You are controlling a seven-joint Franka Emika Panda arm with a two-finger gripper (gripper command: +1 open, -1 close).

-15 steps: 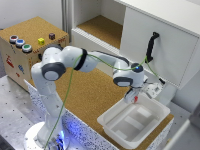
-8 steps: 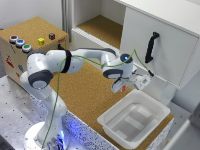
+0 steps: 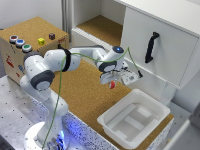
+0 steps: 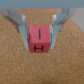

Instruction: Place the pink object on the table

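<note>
Since the frame half a second back, arm has swung away from the white bin toward the exterior view's left and now sits over open cork. Pink object [image 4: 39, 39] is clamped between the two fingers of the gripper [image 3: 112, 83], jaws closed on its sides; the wrist view shows it as a reddish-pink cube with dark markings on the facing side, the lower one reading roughly as "H", the upper only a short vertical stroke. In the exterior view it appears as a small red spot [image 3: 111, 84] below the gripper, over the desk [image 3: 82, 95]; it is held well clear of the surface. Desk top is brown cork with a white speckled edge. White bin [image 3: 134, 120] stands on the desk toward the exterior view's right; inner ridges visible, nothing else made out in it. White cabinet [image 3: 160, 40] behind, with a black handle [image 3: 150, 47] on its door and a cork-lined shelf [image 3: 102, 27]. Cork-topped wooden box [image 3: 30, 45] at the exterior view's left carries coloured buttons [image 3: 20, 43], a yellow cube [image 3: 41, 41] and a dark cube [image 3: 52, 36]. No legible brand text.
</note>
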